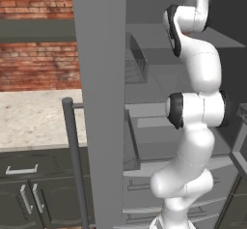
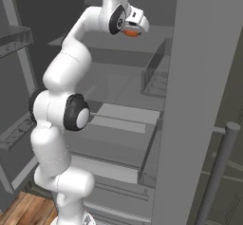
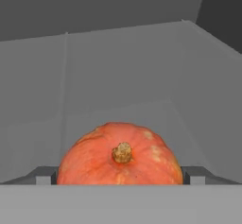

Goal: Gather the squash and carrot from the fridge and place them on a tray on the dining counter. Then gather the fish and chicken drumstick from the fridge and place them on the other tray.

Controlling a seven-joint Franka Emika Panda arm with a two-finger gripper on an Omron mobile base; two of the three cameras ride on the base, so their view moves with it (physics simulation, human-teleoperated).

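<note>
Between the wide-spread jaws sits the orange squash (image 3: 120, 156), stem facing the camera.

The pictures are rendered, with flat and even light and no glare. The fridge interior (image 2: 123, 91) is dim grey with only soft shading. The squash (image 3: 119, 156) looks bright orange but a little blurred. Edges are soft, slightly pixelated, without visible distortion.

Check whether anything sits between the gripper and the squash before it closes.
Nothing visible does. In the hand view the squash lies right between the open fingertips of the gripper, with bare grey fridge wall behind it.
</note>
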